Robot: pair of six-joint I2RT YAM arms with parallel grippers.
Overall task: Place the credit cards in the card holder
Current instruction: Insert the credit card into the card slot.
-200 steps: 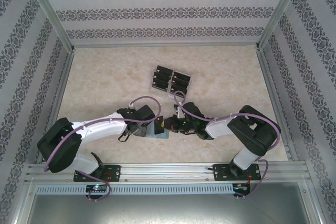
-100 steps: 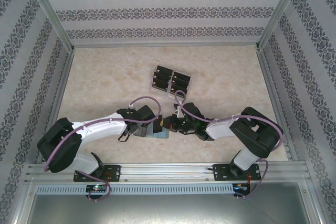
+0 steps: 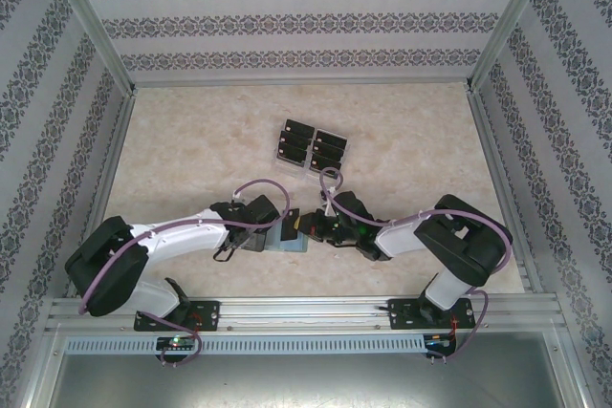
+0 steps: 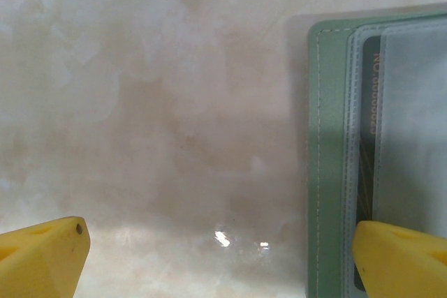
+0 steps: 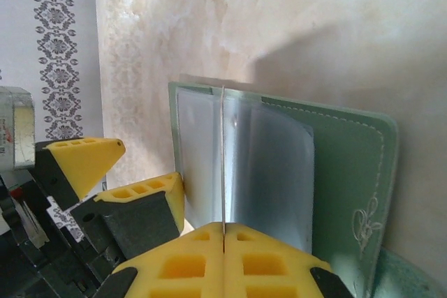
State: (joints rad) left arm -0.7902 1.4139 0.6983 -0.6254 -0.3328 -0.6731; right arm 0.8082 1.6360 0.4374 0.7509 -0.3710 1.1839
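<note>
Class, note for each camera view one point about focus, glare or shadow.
Left wrist: the table looks soft and hazy, with two small glints near the bottom edge. Right wrist: a dark shadow lies on the table beside the card holder, and its clear sleeves catch the light. Top external: even light, sharp throughout.

The left arm [image 3: 182, 234] and right arm [image 3: 406, 233] have white shells on the long links and bulky black joint housings. A mauve cable [image 3: 258, 182] loops along each. The base plates [image 3: 182, 316] are black. The right gripper [image 5: 223, 239] has bright yellow fingers [image 5: 185, 270] moulded with square pockets, on black carriers. The left gripper [image 4: 220, 263] has a yellow fingertip [image 4: 42, 259] with a small hole.
</note>
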